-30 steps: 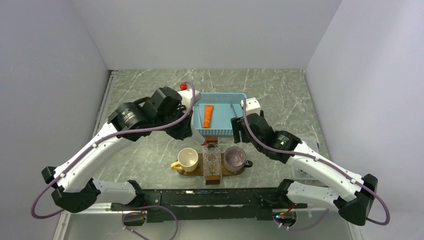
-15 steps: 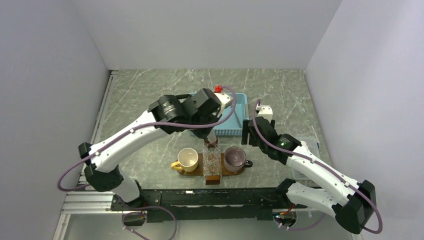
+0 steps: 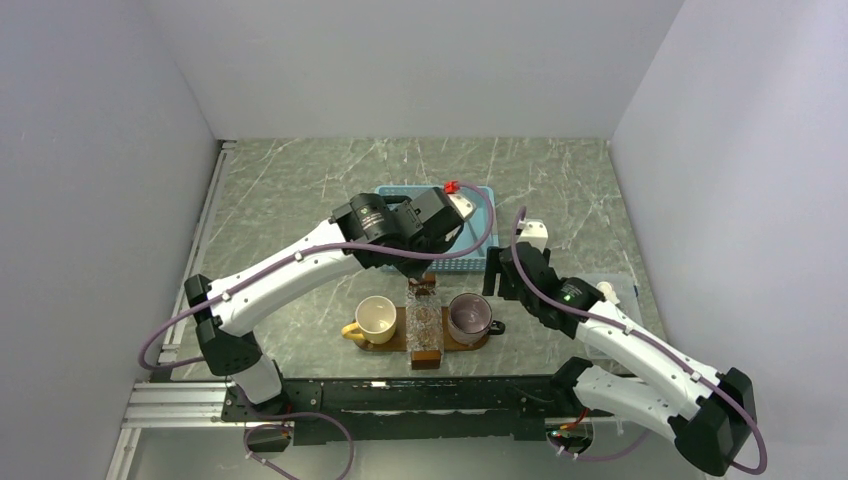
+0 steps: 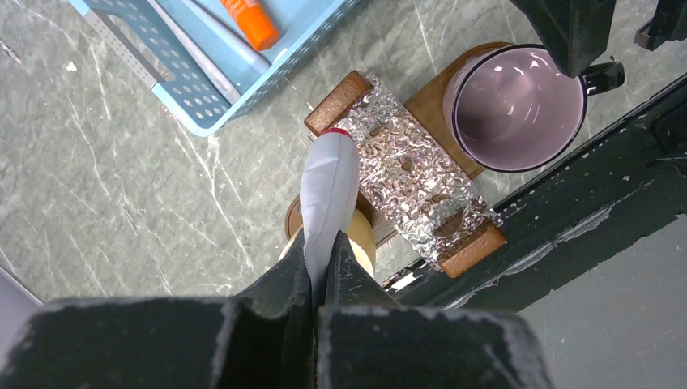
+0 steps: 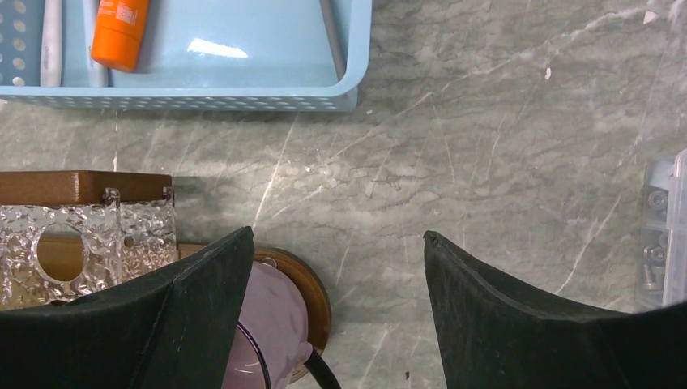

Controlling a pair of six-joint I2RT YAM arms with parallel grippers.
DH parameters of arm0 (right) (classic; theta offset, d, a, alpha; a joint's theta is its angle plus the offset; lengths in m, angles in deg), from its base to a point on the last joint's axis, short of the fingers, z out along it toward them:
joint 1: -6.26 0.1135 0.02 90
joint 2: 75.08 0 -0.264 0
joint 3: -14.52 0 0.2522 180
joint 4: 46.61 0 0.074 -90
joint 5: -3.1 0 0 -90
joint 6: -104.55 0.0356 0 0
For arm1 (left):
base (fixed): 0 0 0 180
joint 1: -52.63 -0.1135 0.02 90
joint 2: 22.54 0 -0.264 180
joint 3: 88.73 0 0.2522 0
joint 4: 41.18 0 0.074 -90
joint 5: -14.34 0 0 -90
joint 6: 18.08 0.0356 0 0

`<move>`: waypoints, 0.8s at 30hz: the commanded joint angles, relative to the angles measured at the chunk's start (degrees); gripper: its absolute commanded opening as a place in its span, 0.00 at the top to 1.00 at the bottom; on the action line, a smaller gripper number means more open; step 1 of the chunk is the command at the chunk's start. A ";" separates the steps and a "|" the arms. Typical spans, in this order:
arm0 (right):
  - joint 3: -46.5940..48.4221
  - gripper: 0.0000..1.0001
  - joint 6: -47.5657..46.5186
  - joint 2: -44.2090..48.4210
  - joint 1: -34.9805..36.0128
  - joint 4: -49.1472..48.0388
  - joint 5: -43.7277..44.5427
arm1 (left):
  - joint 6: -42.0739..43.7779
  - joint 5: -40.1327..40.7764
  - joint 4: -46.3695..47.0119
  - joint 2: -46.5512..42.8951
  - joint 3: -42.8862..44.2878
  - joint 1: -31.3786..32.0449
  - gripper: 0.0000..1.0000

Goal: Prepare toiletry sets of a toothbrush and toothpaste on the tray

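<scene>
Between your left gripper's fingers hangs the white toothpaste tube, and that grip is where trouble could start. You have it only by its flat tail end, with the fingers pinched almost together, so the long body is free to swing or slide out as the arm moves. In the left wrist view its tip lies past the cream cup, over the back end of the crinkled clear holder. Let go there and I judge it could strike a rim, or drop onto the tray beside the cup. How high it hangs above them you cannot tell from these views. Come down off-centre and the tube could nudge the cup and tip it.

The tube itself is pale grey-white, smooth and rounded, tapering to a red band at the nose, and it points straight away from the fingers.

Further out on the tray, the purple mug stands empty on the holder's far side. Beyond the tray, the light-blue basket holds an orange tube and a pale toothbrush lying flat.

Your right gripper hovers with its fingers spread wide and nothing between them. One finger sits just over the mug's edge, so a careless drop or sweep there could catch the mug or its handle and shift the tray.
</scene>
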 commanded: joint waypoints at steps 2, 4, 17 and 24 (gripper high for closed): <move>-1.09 0.21 0.88 1.17 -0.19 -2.97 -0.39 | 0.34 -0.55 3.39 0.48 -1.63 0.22 1.00; -1.40 0.21 0.72 1.41 -0.15 -3.29 -0.60 | -0.06 -1.34 3.95 0.64 -2.31 0.22 1.00; -2.36 0.21 -0.20 0.96 -0.15 -4.79 -1.97 | -0.32 -4.64 7.16 0.99 -5.86 0.22 1.00; -2.55 0.21 -0.60 0.86 -0.14 -4.97 -2.03 | 0.05 -4.97 7.35 2.29 -5.76 0.22 1.00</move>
